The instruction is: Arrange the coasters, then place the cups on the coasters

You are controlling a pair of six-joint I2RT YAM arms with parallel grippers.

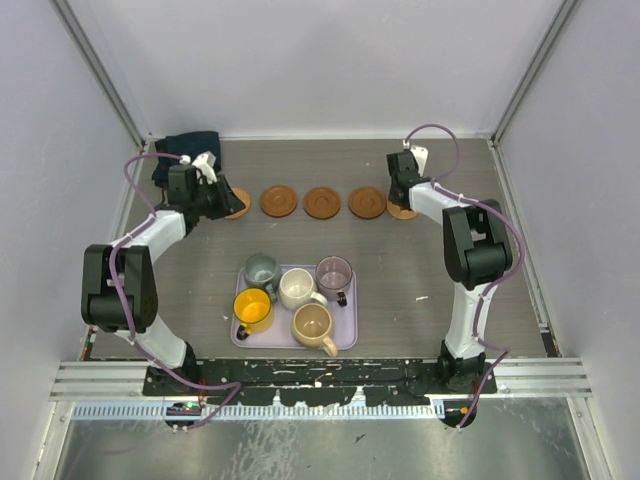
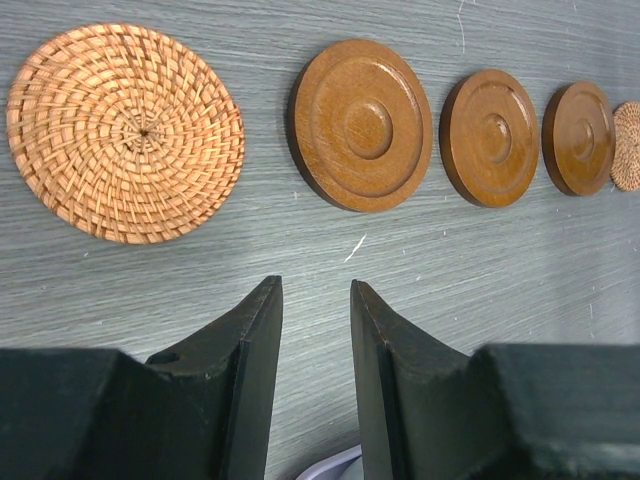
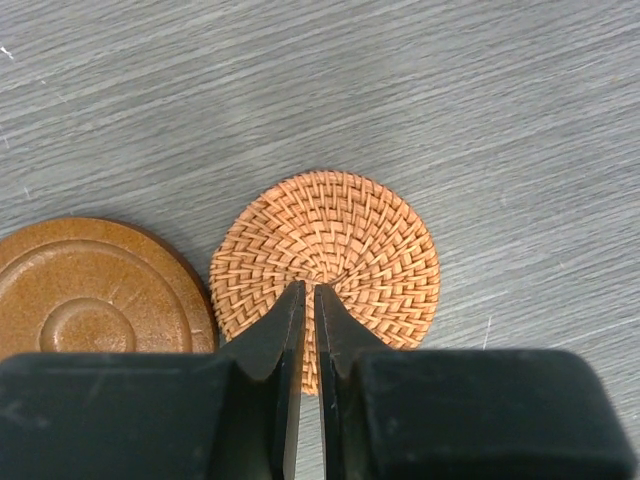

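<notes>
A row of several coasters lies across the far table: a woven one point(image 1: 240, 204) at the left end, three wooden discs point(image 1: 322, 202) in the middle, and a woven one point(image 1: 403, 211) at the right end. My left gripper point(image 2: 315, 288) hovers open just short of the left woven coaster point(image 2: 125, 133), with nothing between its fingers. My right gripper point(image 3: 309, 290) is shut, its tips over the middle of the right woven coaster point(image 3: 350, 240). The cups stand together on the lavender tray point(image 1: 346, 338): grey-green point(image 1: 262, 269), white point(image 1: 297, 288), purple-grey point(image 1: 333, 272), yellow point(image 1: 252, 309), tan point(image 1: 313, 326).
A dark cloth point(image 1: 190, 147) lies in the back left corner behind the left arm. White walls with metal posts close in the table on three sides. A wooden coaster point(image 3: 90, 290) sits just left of the right gripper's woven one.
</notes>
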